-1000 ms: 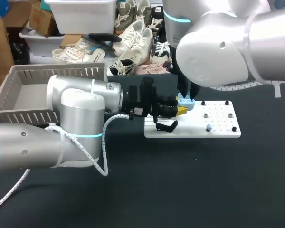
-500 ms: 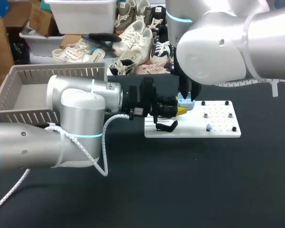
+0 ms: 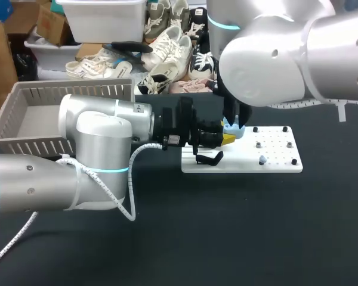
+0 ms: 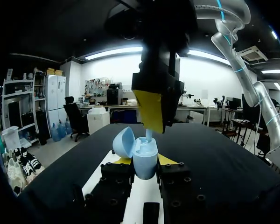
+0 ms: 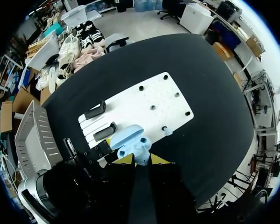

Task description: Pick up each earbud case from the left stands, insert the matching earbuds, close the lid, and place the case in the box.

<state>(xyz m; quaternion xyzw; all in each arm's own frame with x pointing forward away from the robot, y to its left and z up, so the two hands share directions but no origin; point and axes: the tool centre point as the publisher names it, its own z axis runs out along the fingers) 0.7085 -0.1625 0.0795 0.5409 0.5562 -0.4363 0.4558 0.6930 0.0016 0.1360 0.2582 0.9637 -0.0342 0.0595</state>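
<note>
My left gripper (image 3: 227, 138) is shut on a light blue earbud case (image 3: 231, 128) and holds it over the left end of the white stand board (image 3: 274, 159). In the left wrist view the case (image 4: 141, 150) sits between the yellow tips with its lid tipped open. From above, my right gripper (image 3: 234, 122) stands directly over the case, shut on a pale blue earbud (image 4: 148, 135) whose stem points down into the open case. The right wrist view shows the case (image 5: 130, 140) just ahead of the right gripper (image 5: 140, 159). Another pale blue earbud (image 3: 262, 160) stands on the board.
A grey slatted box (image 3: 24, 140) stands at the table's left, behind my left arm. Two black stands (image 5: 95, 110) rise from the board's left part, one of them (image 3: 209, 158) just under the left gripper. Small black pegs dot the board's right part.
The right arm has shifted very slightly above the case. The left arm and the case have kept still.
</note>
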